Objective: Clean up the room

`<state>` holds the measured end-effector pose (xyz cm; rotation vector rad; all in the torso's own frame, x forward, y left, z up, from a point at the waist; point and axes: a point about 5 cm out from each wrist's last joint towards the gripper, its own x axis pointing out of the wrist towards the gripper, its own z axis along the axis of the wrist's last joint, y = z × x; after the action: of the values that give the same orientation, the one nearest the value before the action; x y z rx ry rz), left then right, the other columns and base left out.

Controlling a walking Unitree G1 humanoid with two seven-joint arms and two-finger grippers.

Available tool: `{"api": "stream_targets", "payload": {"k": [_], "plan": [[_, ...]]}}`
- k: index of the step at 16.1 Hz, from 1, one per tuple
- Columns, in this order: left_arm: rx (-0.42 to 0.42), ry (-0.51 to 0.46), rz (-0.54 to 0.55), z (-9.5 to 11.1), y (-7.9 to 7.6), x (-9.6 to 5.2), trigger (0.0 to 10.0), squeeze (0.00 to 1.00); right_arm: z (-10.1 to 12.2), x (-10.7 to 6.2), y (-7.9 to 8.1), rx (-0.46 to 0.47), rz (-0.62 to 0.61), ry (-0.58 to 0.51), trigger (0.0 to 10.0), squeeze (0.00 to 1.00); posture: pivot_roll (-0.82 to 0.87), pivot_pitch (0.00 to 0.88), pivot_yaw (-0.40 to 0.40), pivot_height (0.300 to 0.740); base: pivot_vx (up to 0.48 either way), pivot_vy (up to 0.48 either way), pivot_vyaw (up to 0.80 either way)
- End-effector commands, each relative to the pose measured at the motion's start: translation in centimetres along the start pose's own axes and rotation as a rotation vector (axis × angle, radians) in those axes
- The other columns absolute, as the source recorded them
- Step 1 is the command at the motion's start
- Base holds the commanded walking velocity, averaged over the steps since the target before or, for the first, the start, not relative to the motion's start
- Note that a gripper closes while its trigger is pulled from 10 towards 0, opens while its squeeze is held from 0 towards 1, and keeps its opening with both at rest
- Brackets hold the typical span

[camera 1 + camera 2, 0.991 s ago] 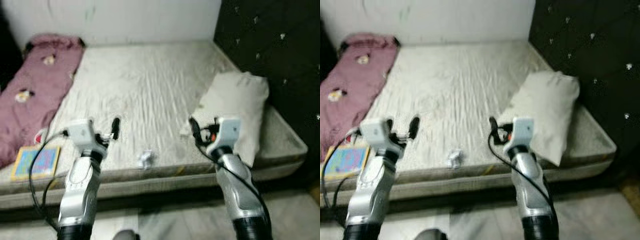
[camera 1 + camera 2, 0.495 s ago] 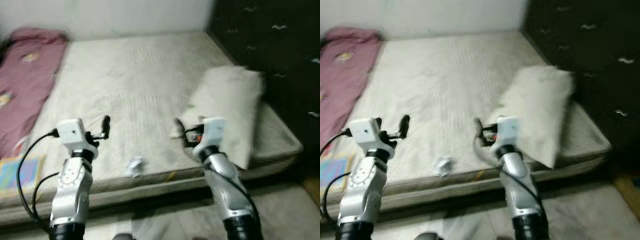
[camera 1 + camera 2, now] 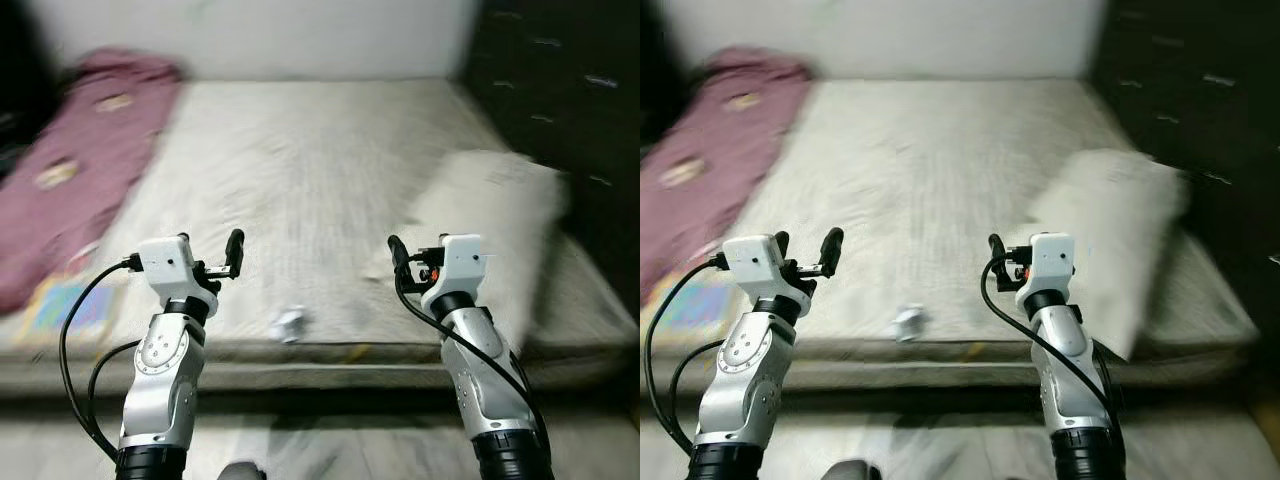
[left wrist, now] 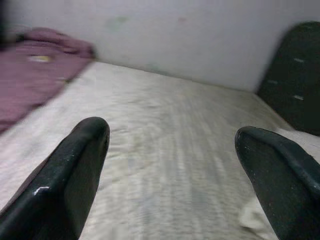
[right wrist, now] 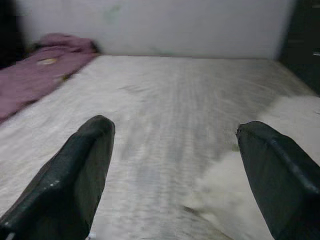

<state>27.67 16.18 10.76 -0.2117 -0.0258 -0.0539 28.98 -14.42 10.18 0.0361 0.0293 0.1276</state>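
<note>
Since half a second ago my view has swung left; both arms stay raised before the bed (image 3: 300,170). My left end effector (image 4: 170,165) and right end effector (image 5: 175,165) gape empty. Crumpled paper (image 3: 289,324) lies near the bed's front edge, between them.

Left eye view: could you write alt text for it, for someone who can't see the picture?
Two silver robot arms reach toward a bare mattress, the left gripper and right gripper both open and empty. A small crumpled white scrap lies near the mattress's front edge between them, with a white pillow on the right and a maroon blanket on the left.
</note>
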Motion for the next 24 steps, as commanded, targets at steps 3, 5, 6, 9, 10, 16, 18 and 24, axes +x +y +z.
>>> {"api": "stream_targets", "payload": {"k": [3,5,6,9,10,16,18,24], "plan": [[0.004,0.000,-0.012,0.1,0.0,0.0,10.0,0.00,-0.1,0.1,0.6,0.034,0.007,0.005,10.0,0.00,0.05,0.000,0.024,0.740,0.331,0.000,0.53],[0.002,0.003,-0.014,0.0,0.0,-0.1,10.0,0.00,-0.1,0.1,0.5,0.039,0.002,0.009,10.0,0.00,0.05,0.000,0.023,0.740,0.354,0.000,0.00],[0.002,0.003,-0.014,0.0,0.0,0.0,10.0,0.00,-0.1,0.2,0.4,0.039,0.000,0.010,10.0,0.00,0.05,0.000,0.023,0.740,0.356,0.000,0.00],[-0.006,0.003,-0.027,-0.1,-0.2,0.0,10.0,0.00,-0.1,0.2,0.3,0.043,-0.009,0.013,10.0,0.00,0.05,0.000,0.023,0.740,0.423,0.000,0.00],[-0.004,0.005,-0.027,-0.1,-0.2,0.0,10.0,0.00,-0.2,0.3,0.3,0.046,-0.010,0.016,10.0,0.00,0.05,0.000,0.023,0.740,0.480,0.000,0.00],[-0.025,0.080,0.022,-1.3,-0.9,0.1,10.0,0.00,-0.8,0.1,0.0,0.031,-0.036,0.051,10.0,0.00,0.05,0.000,0.017,0.740,0.182,0.000,0.00],[-0.021,0.079,0.035,-1.3,-0.8,0.0,10.0,0.00,-1.0,0.1,-0.2,0.029,-0.047,0.063,10.0,0.00,0.05,0.000,0.015,0.740,0.000,0.000,0.00],[-0.022,0.105,-0.010,-1.4,-1.2,0.1,10.0,0.00,-1.4,0.3,-0.2,0.024,-0.057,0.085,10.0,0.00,0.06,0.000,0.012,0.740,0.000,0.000,-0.67]]}}
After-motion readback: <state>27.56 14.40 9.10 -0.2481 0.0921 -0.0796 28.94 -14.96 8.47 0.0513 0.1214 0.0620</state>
